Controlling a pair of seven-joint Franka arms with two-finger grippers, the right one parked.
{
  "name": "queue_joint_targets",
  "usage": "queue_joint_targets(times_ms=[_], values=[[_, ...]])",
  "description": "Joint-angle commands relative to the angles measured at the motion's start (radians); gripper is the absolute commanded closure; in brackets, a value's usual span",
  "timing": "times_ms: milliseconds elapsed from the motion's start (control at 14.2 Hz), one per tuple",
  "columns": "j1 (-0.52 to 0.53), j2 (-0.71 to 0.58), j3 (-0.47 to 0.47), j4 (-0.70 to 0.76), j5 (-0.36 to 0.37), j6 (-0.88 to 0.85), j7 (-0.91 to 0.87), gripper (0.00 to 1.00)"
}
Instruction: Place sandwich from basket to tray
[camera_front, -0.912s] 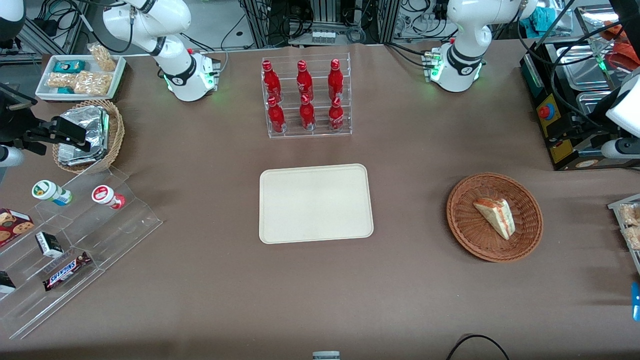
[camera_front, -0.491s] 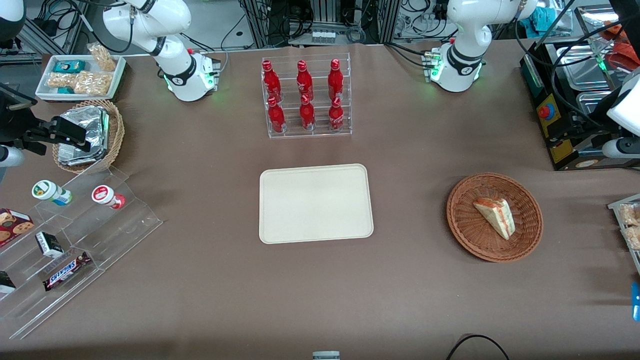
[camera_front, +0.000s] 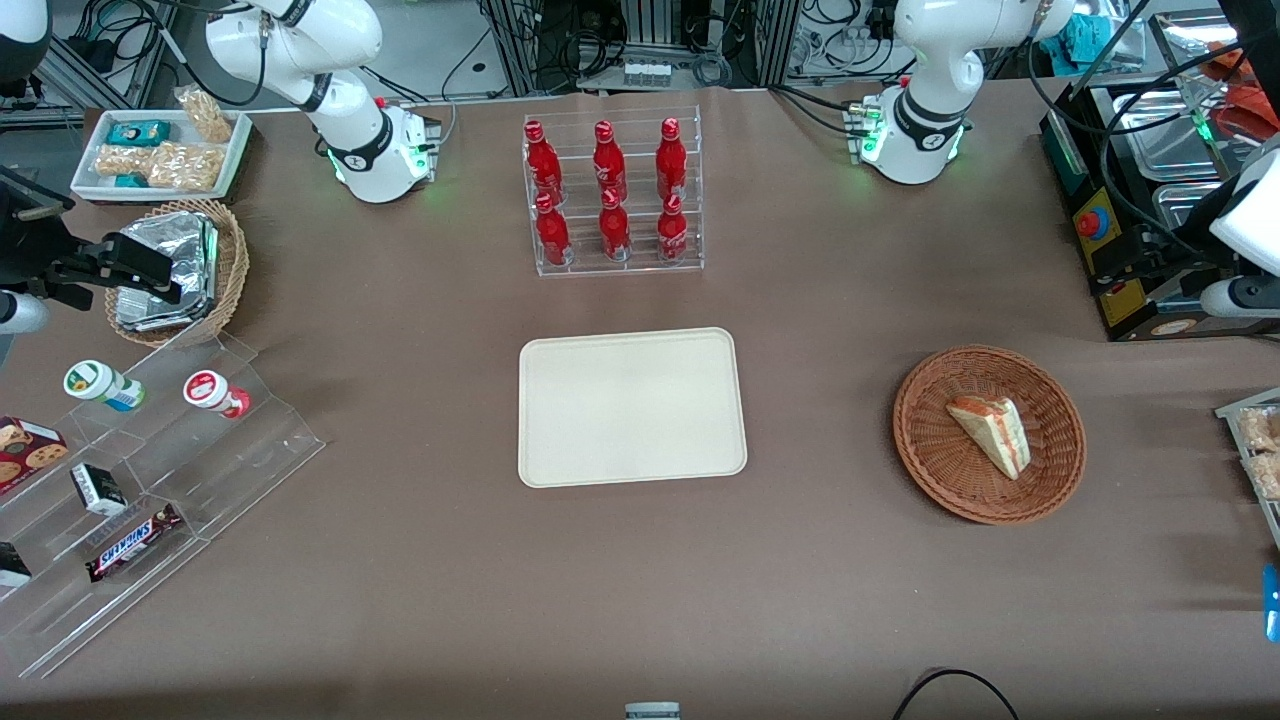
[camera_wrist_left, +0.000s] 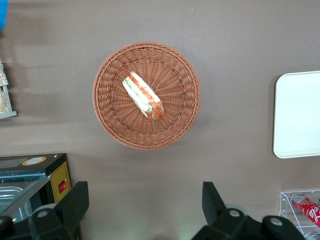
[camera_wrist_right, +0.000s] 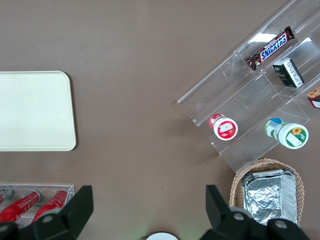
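Sandwich (camera_wrist_left: 143, 96) in basket (camera_wrist_left: 109, 120) — well below the tool (camera_wrist_left: 145, 202) (fingers spread wide, empty-handed)

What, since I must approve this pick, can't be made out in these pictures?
The claw: open, above bare table beside the round reddish-brown wicker basket in the left wrist view. In the front view it is dark against the black machine, so its outline is unclear.
The small triangular white-bread sandwich: its underside, hidden by the sandwich itself in both views.
The flat cream rectangular tray: cut by the left wrist view's edge, whole in the front view.
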Motion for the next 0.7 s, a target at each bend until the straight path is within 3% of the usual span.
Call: queue_joint_targets(times_ms=[0,351,632], values=[[0.002,0.006,-0.002,0.006,0.002,-0.014,0.007,0.00],[0.007,0.035,0.002,-0.107,0.008,0.030,0.009,0.00],[0.030,0.051,0.003,-0.354,0.009,0.342,0.010,0.00]])
